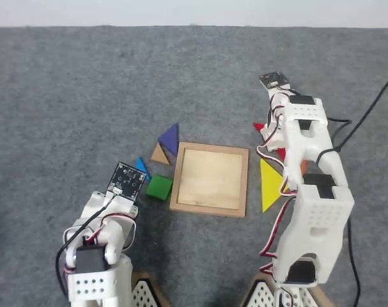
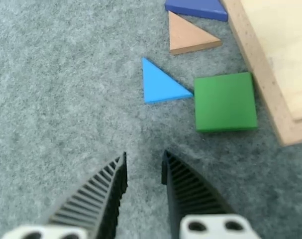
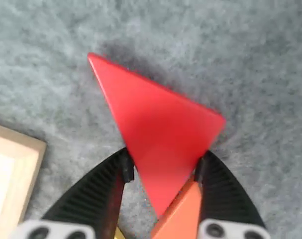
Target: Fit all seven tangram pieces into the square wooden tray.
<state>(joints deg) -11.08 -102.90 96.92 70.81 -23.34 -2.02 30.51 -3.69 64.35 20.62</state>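
Observation:
The square wooden tray [image 1: 209, 179] lies with nothing in it. Left of it are a dark blue triangle [image 1: 170, 137], a tan triangle [image 1: 159, 154], a light blue triangle [image 1: 141, 166] and a green square [image 1: 159, 187]. My left gripper [image 2: 144, 158] hovers open over bare carpet just short of the light blue triangle [image 2: 160, 84] and green square [image 2: 224, 102]. To the tray's right, my right gripper [image 3: 163, 167] is shut on the red triangle [image 3: 155, 124], one finger on each slanted edge. An orange piece [image 3: 178, 219] lies under its tip. A yellow triangle [image 1: 269, 182] rests beside the tray.
Grey carpet covers the table. The tray's corner [image 3: 11, 164] sits close to my right gripper. A black cable [image 1: 366, 115] runs off to the right behind the right arm. Open carpet stretches beyond the tray and to the far left.

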